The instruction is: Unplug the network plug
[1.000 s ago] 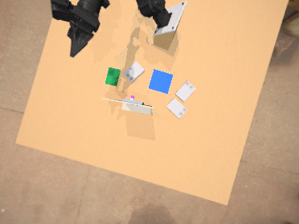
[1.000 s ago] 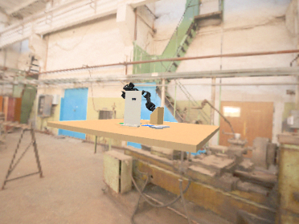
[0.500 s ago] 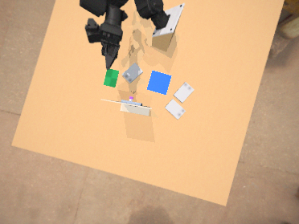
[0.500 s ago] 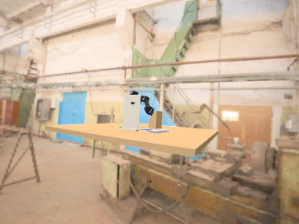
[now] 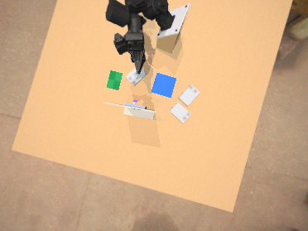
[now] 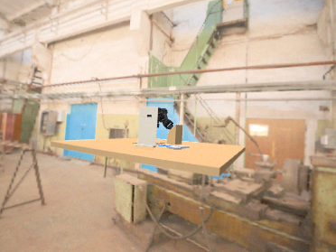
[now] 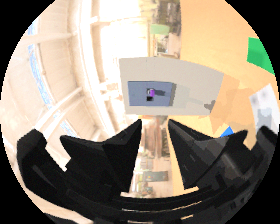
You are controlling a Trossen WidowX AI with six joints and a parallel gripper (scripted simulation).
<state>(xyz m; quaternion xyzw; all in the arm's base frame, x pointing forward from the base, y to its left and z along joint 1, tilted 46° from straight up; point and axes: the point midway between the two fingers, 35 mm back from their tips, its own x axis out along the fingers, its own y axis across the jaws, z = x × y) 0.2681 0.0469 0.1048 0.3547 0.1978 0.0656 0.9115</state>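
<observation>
The upright panel (image 5: 142, 114) (image 6: 144, 134) (image 7: 202, 80) carries a blue-grey socket block (image 7: 137, 95). The small plug, with a purple part (image 5: 135, 101) (image 7: 151, 92), sits at the block's face. Its tab is too small to make out clearly. My gripper (image 5: 139, 72) (image 7: 154, 122) is partly open, with nothing between its fingertips. It points toward the panel and stands apart from the plug, which shows just above the gap between the fingertips in the wrist view. A blue square (image 5: 164, 84) (image 7: 227, 132) and a green square (image 5: 114, 80) (image 7: 260, 52) lie on the table; which one is the marked square I cannot tell.
A tilted white board (image 5: 180, 19) on a wooden block (image 5: 167, 45) (image 6: 178, 135) carries the arm. One flat white plate (image 5: 133, 78) (image 7: 262, 105) lies between the squares. Two more, an upper plate (image 5: 189, 95) and a lower plate (image 5: 180, 113), lie beyond the blue square.
</observation>
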